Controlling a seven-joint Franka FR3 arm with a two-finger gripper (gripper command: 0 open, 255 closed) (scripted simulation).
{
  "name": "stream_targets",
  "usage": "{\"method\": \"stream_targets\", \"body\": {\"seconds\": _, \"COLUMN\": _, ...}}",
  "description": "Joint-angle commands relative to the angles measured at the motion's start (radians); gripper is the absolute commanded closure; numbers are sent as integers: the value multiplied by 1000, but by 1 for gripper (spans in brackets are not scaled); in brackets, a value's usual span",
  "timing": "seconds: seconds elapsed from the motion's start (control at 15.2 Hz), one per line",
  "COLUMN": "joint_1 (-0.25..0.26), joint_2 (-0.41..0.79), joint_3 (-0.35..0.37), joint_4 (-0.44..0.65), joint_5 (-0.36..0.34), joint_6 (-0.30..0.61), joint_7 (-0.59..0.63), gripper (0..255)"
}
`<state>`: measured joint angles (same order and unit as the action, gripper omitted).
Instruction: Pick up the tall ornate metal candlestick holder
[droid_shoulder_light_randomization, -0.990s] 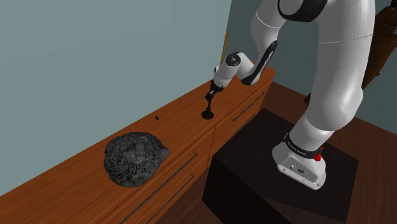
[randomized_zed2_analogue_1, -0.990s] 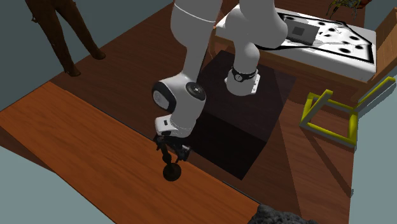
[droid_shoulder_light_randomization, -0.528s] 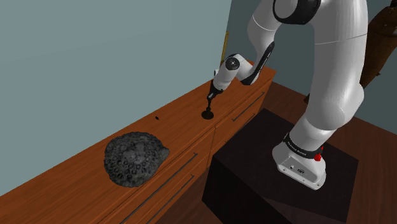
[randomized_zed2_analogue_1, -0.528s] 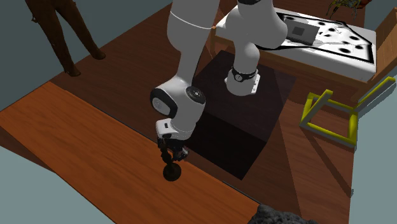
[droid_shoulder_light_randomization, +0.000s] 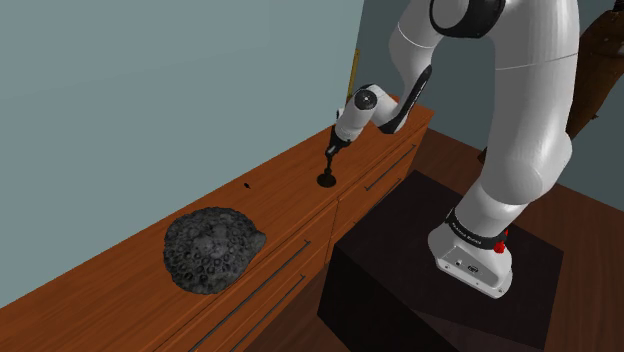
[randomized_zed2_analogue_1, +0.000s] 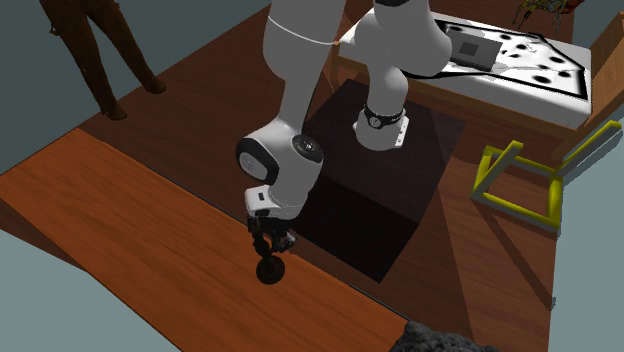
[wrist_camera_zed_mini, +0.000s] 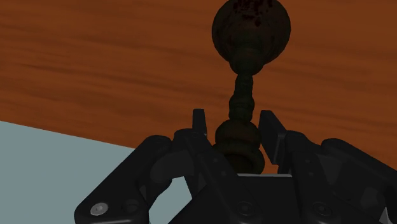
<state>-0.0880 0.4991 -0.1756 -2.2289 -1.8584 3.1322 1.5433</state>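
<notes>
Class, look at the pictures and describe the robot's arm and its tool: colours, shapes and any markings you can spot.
The arm is built of smooth, rounded white segments with dark joints between them. Near its foot runs a dark band with small white lettering, and beside it a red spot. The tool is all black: a blocky body ending in two short flat fingers.

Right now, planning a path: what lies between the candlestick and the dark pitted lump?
Bare wooden top, shoulder view; a tiny dark speck sits off toward the wall.
</notes>
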Motion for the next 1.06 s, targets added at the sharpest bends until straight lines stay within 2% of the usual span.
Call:
{"method": "stream_targets", "body": {"seconds": 0.0, "joint_1": 23, "joint_2": -20, "joint_3": -27, "joint_4": -20, "joint_5": 60, "joint_6": 9, "joint_7": -59, "gripper": 255}}
{"method": "stream_targets", "body": {"seconds": 0.2, "joint_1": 59, "joint_2": -67, "joint_3": -69, "joint_4": -68, "joint_5": 207, "joint_6": 20, "joint_7": -208, "gripper": 255}}
{"method": "stream_targets", "body": {"seconds": 0.33, "joint_1": 61, "joint_2": -101, "joint_3": -72, "joint_4": -102, "joint_5": 313, "joint_6": 16, "joint_7": -320, "gripper": 255}}
{"method": "stream_targets", "body": {"seconds": 0.53, "joint_1": 35, "joint_2": -155, "joint_3": -42, "joint_4": -150, "joint_5": 460, "joint_6": -4, "joint_7": -478, "gripper": 255}}
{"method": "stream_targets", "body": {"seconds": 0.86, "joint_1": -39, "joint_2": -242, "joint_3": 46, "joint_4": -213, "joint_5": 669, "joint_6": -47, "joint_7": -699, "gripper": 255}}
{"method": "stream_targets", "body": {"seconds": 0.99, "joint_1": -43, "joint_2": -245, "joint_3": 51, "joint_4": -215, "joint_5": 674, "joint_6": -48, "joint_7": -704, "gripper": 255}}
